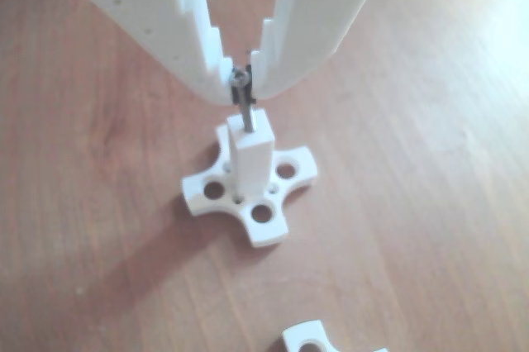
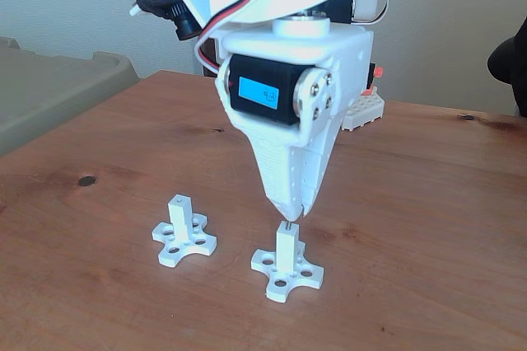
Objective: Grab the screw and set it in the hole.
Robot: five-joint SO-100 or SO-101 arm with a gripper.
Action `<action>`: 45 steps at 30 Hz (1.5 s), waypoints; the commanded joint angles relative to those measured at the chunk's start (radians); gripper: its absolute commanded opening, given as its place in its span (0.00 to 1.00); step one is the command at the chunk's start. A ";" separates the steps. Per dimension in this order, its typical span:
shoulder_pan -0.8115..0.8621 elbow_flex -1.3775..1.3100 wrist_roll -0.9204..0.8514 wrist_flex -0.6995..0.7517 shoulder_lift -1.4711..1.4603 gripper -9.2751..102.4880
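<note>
My white gripper [image 1: 242,79] points straight down, shut on the screw [image 1: 245,108], a thin grey metal pin held by its head between the fingertips. The screw stands upright with its lower end in the hole on the top face of the white post [image 1: 250,162], which rises from a cross-shaped base [image 1: 273,207]. In the fixed view the gripper [image 2: 290,212] hangs right over the same post [image 2: 286,245], with a short piece of the screw [image 2: 287,222] showing between tip and post top.
A second white post on a cross base [image 2: 182,231] stands to the left in the fixed view, its top hole bare. Part of another white piece [image 1: 318,340] lies at the bottom edge of the other view. A beige bin [image 2: 49,87] sits at the table's left.
</note>
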 commanded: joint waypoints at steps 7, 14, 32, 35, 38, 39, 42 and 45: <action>0.003 -0.031 -0.011 -0.005 0.000 0.04; 0.005 -0.038 -0.008 -0.003 -0.008 0.06; 0.017 -0.051 -0.011 0.009 -0.015 0.08; 0.020 -0.054 -0.011 0.012 -0.015 0.08; 0.023 -0.057 -0.009 0.015 -0.017 0.09; 0.025 -0.058 -0.009 0.017 -0.017 0.09; 0.025 -0.061 -0.009 0.025 -0.017 0.10; 0.025 -0.063 -0.009 0.031 -0.017 0.11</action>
